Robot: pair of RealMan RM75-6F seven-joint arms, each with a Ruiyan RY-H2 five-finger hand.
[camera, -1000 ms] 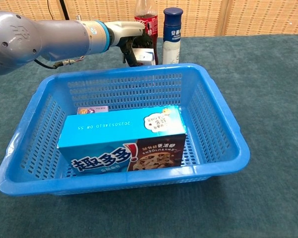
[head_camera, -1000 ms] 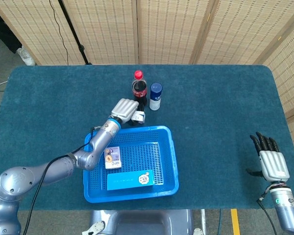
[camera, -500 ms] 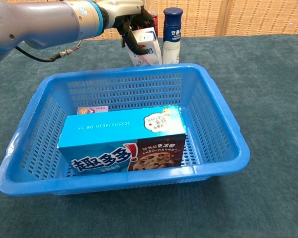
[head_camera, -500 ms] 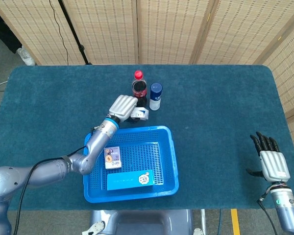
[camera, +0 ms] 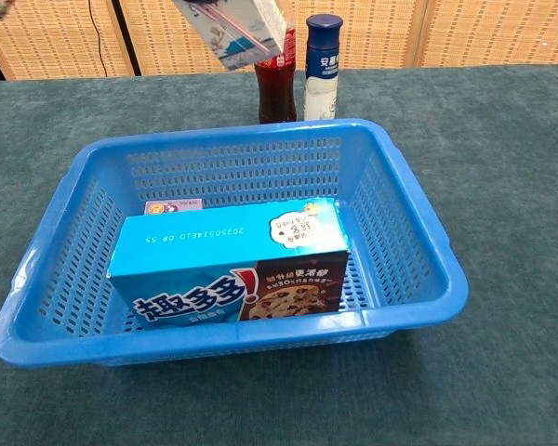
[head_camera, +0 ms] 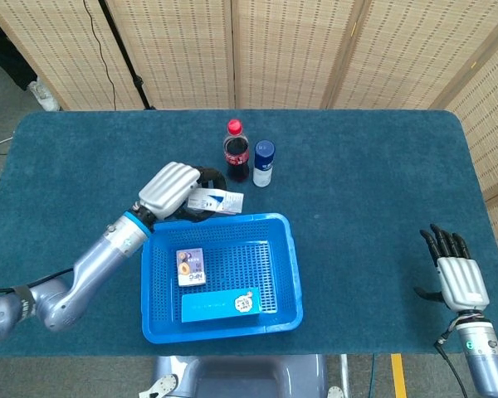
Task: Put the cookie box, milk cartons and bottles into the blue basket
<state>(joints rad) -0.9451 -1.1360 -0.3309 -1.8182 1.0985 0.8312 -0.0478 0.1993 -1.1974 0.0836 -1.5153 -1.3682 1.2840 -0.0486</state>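
Carrying a milk carton (head_camera: 214,200) toward the blue basket (head_camera: 287,265) looks like the step in hand. Near edge first: the cookie box (camera: 228,259) lies along the basket's front wall, lower centre of the chest view, w/ a second small milk carton (head_camera: 190,267) flat on the floor behind it, left side. That leaves free floor at the back and right — the spot to aim for.

Just above the basket's far rim, upper centre-left of the head view, the left hand (head_camera: 173,191) grips the carried carton, fingers curled round one end, carton tilted and lifted off the table. To do it well: bring it fwd over the rim, lower till it's close to the floor, then release — a drop from height could bounce it onto the cookie box.

Beyond, the cola bottle (head_camera: 236,150) and the blue-capped white bottle (head_camera: 264,162) stand upright, just beside each other, top centre.

Right hand (head_camera: 458,278) sits lower right, empty, fingers straight and slightly apart.
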